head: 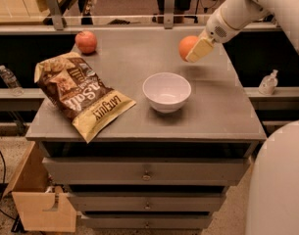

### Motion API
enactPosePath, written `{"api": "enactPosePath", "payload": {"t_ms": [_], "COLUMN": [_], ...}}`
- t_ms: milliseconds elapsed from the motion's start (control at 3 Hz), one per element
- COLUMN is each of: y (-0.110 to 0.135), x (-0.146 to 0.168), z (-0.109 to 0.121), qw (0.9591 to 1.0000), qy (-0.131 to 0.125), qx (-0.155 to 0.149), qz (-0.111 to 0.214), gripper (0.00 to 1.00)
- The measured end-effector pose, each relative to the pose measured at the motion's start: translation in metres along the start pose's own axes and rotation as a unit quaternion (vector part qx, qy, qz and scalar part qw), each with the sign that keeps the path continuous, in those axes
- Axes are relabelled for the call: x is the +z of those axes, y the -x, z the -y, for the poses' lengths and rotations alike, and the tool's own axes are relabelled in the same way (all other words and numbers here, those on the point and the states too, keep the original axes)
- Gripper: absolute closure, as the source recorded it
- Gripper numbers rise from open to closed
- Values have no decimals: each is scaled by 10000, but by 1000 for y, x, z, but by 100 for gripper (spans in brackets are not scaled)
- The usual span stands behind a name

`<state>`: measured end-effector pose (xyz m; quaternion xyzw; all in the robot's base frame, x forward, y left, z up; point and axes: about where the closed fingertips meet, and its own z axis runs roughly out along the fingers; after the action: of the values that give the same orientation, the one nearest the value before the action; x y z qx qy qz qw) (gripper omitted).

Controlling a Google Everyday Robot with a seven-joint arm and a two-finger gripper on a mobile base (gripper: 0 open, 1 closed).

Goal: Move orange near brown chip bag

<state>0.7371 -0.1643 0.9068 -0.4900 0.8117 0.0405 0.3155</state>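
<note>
The orange (186, 47) is a bright round fruit held in my gripper (194, 50), lifted a little above the grey table (222, 106) at its far right. The gripper's pale fingers (200, 50) are shut on the orange's right side. The brown chip bag (80, 94) lies flat at the table's left, dark brown with a tan-yellow end toward the front edge. The orange is well to the right of the bag, beyond the white bowl.
A white bowl (166, 91) stands mid-table between orange and bag. A redder apple-like fruit (86, 41) sits at the far left corner. A clear plastic bottle (10, 79) lies on a ledge left of the table, another bottle (268, 82) on the right. Drawers are below.
</note>
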Motion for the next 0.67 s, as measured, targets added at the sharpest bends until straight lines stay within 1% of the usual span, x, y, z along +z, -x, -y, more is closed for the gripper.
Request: {"api": "enactPosePath", "payload": {"t_ms": [333, 667], "y": [39, 66], "x": [-2, 5], "z": [-26, -62], "qw": [9956, 9831], "qy": [-29, 34], "qx": [-935, -1817], "qz": [-40, -241], "gripper": [100, 100]}}
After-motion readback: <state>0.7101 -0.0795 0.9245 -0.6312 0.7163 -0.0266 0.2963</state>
